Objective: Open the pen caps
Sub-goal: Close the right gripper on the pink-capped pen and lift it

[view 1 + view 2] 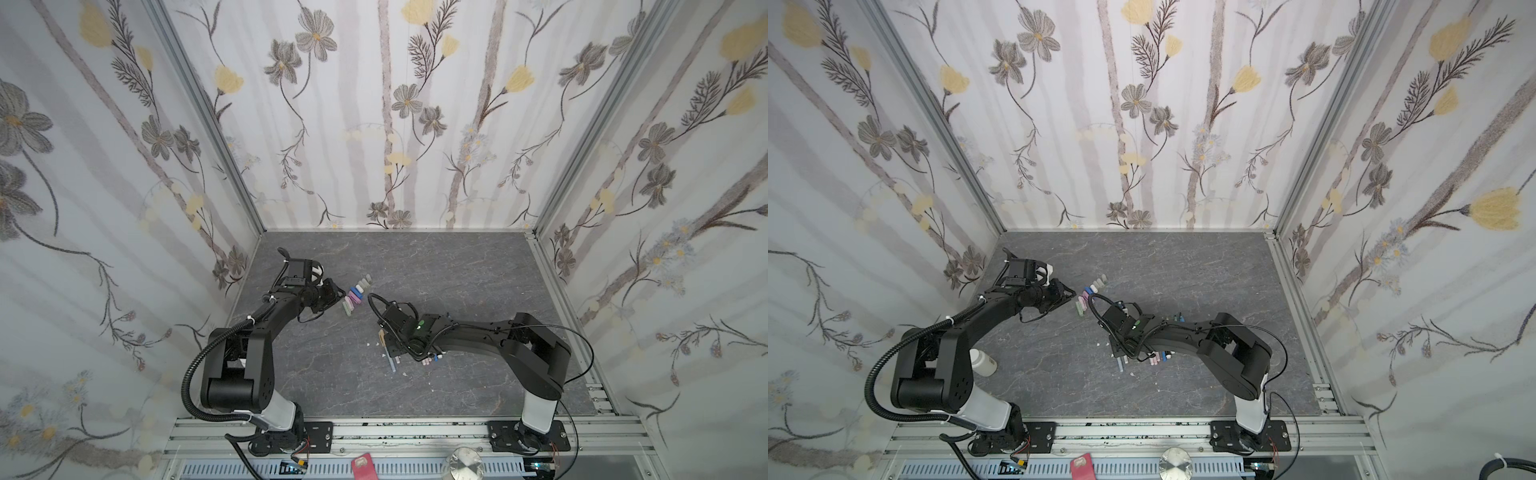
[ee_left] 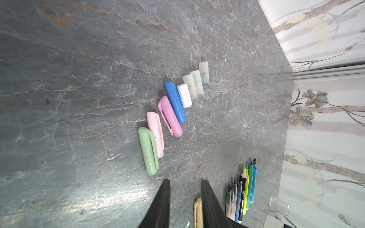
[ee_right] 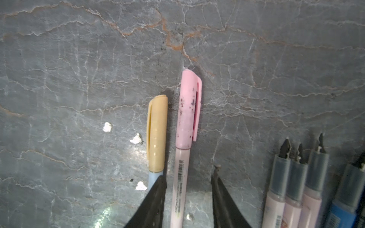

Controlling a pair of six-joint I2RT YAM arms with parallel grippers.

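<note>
Grey veined stone is being used as the tabletop (image 1: 457, 270), and, with 12 o'clock toward the back wall (image 1: 374, 124), eight loose pen caps (image 2: 170, 116) are being shown in a slanted row at 10 o'clock from its middle. At the row's 9 o'clock the left hand (image 2: 185, 180) is being held partly open, nothing between its tips. At 4 o'clock from the row a pink pen (image 3: 180, 187), pink cap (image 3: 187, 110) on, is being straddled, ungripped, by the parted right hand (image 3: 189, 172), a tan-capped pen (image 3: 157, 134) lying at its 9 o'clock and uncapped pens (image 3: 294, 177) at 3 o'clock.
</note>
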